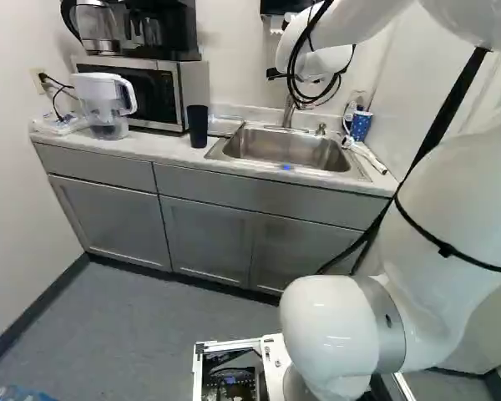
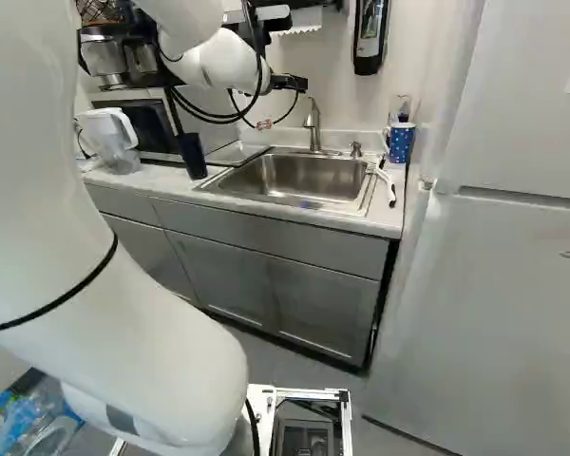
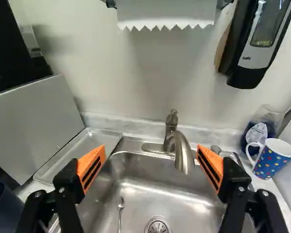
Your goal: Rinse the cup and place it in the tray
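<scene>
Step in hand, as judged: fetching a cup for rinsing. Keep the white jointed arm [image 1: 451,200] high and clear of the curved brushed-metal faucet [image 3: 183,153] as you swing out from over the rectangular stainless-steel sink [image 3: 140,187]. The shallow silver metal tray [image 3: 82,154] lies beside the sink, on the dark tumbler's side; leave it alone until the rinse is done. Two candidates: tall dark-blue tumbler [image 1: 198,125] on the counter near the tray, and white-handled blue polka-dot mug [image 3: 272,159] across the sink. Can't tell which is "the cup"; confirm first. For the tumbler, come in level and close around its sides; it could tip if nudged. The black gripper with orange pads [image 3: 151,147] has its jaws released, nothing between them.

View differences: right base has the black-and-grey wall dispenser [image 2: 370,36], left base doesn't. Base views show the tumbler whole, wrist cuts it off. Only wrist shows the round drain [image 3: 157,225] and slim metal spoon [image 3: 121,206].
</scene>
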Robot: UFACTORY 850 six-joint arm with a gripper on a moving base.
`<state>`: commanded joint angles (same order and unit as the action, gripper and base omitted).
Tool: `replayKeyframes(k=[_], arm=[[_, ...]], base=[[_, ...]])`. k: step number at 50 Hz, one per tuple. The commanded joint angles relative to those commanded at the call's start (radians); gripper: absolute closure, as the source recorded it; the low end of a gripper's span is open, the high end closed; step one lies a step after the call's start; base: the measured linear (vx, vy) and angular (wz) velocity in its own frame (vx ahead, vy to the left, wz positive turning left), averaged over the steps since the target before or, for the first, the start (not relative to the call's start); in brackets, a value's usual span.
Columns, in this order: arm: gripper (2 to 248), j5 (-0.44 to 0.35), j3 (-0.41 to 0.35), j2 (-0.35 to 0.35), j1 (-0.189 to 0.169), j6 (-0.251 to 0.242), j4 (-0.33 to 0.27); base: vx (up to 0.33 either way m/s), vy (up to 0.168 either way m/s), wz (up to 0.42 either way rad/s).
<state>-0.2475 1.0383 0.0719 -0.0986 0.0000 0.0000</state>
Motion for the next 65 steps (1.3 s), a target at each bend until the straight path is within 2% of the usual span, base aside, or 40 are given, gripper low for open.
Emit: replayKeyframes(k=[32, 65], arm=[[3, 0.0, 0.0, 0.0, 0.0, 0.0, 0.0], [3, 0.016, 0.021, -0.021, 0.001, 0.0, 0.0]], base=[[0.086, -0.001, 0.0], [0.002, 0.0, 0.001]])
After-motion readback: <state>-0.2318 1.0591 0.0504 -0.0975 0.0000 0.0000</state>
